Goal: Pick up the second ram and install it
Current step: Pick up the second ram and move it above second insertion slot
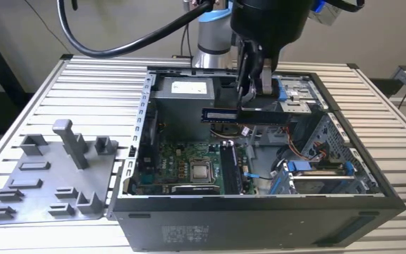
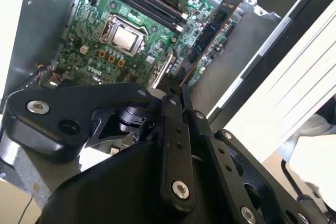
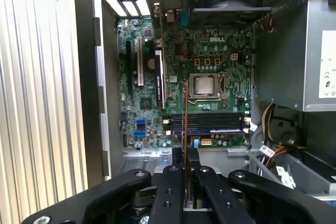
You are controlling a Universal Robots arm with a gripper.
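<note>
I am holding one ram in one gripper, and seeing one computer case and one holder tray at lower left.

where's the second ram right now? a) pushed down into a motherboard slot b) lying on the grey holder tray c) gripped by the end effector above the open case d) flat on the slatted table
c: in the exterior view the end effector is shut on the second ram, holding it level above the open computer case, clear of the motherboard.
</note>
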